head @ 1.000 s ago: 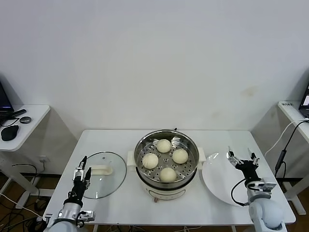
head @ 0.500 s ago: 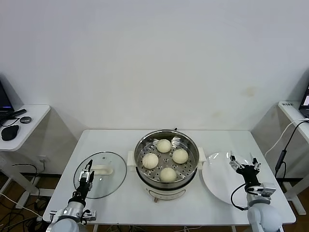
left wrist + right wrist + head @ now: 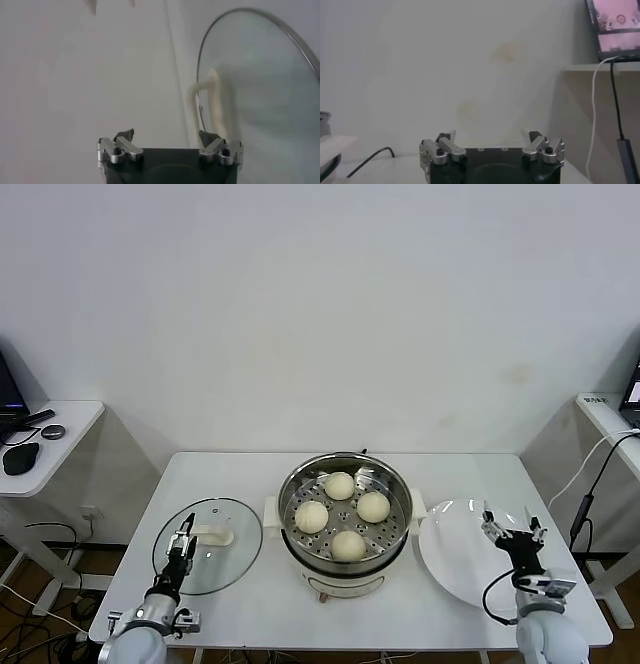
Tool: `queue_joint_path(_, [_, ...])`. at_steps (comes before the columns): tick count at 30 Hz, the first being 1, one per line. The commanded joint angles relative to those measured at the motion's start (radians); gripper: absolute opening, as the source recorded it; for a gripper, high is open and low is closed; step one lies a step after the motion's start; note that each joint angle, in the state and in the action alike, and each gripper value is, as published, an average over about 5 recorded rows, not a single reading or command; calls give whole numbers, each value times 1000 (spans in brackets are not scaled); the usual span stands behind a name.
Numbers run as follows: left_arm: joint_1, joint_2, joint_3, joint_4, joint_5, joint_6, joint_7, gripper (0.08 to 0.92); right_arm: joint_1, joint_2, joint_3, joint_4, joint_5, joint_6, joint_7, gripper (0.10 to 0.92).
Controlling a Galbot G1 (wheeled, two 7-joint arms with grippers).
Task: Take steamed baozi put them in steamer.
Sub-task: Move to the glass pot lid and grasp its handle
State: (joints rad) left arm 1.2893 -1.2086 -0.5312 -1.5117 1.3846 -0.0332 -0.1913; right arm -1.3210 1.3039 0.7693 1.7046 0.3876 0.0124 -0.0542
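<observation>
While four baozi [image 3: 341, 514] sit in the steamer [image 3: 345, 524], left gripper [image 3: 181, 546] and right gripper [image 3: 513, 530] hang spread wide, holding nothing.

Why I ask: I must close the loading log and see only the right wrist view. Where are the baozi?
Observer: All four steamed baozi sit on the perforated tray inside the steamer.
Operator: Anything left on the plate?
Observer: No. The white plate, right of the steamer, is bare, and the right claw hangs open over its right part.
Operator: And the lid?
Observer: The glass lid lies flat on the table left of the steamer, with the left claw open just left of its handle.
</observation>
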Motion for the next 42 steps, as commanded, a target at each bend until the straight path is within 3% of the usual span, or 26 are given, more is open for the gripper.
queue_joint_path(1, [-62,-3,17,64,-4,2,-5,823,-3,5,5,-3,-3,2,3,823])
queue_joint_path(33, [-203,-47,41,224,-56,56,-71,823,-5,22,12,-31,-11,14,2,823])
queue_joint_path(42, [-215,-54,43,243,-82,57,-41,822,-4,30,3,-35,-17,13,0,823])
